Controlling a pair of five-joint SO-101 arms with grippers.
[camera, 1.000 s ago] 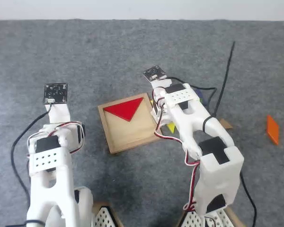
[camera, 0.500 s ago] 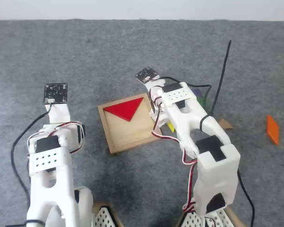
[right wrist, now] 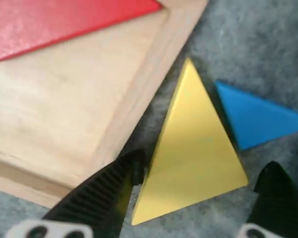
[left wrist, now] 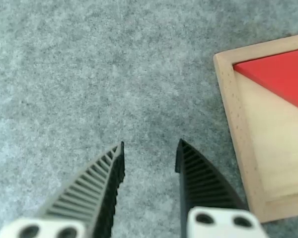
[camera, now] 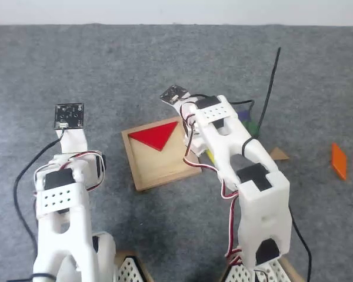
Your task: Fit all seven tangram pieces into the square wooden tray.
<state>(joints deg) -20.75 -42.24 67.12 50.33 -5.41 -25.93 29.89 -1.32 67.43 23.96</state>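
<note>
The square wooden tray [camera: 160, 167] lies mid-table with a red triangle [camera: 155, 134] in its far corner. My right arm [camera: 223, 134] hangs over the tray's right rim. Its wrist view has my right gripper [right wrist: 198, 181] open astride a yellow triangle [right wrist: 191, 153], which lies on the carpet against the tray rim [right wrist: 139, 109]; one fingertip [right wrist: 126, 171] touches the triangle's edge. A blue triangle [right wrist: 258, 119] lies just beyond the yellow one. My left gripper [left wrist: 149, 148] stands open over bare carpet, left of the tray corner [left wrist: 227, 84], nothing between its fingers.
An orange piece [camera: 339, 161] lies far right. A tan triangle [camera: 277, 154] and a green piece [camera: 253, 126] lie right of my right arm, near a black cable [camera: 269, 88]. Grey carpet covers the table, with open room left of and behind the tray.
My right arm has swung left toward the tray's right rim, its wrist turning the same way. The left arm, the tray and the red triangle have not moved.
</note>
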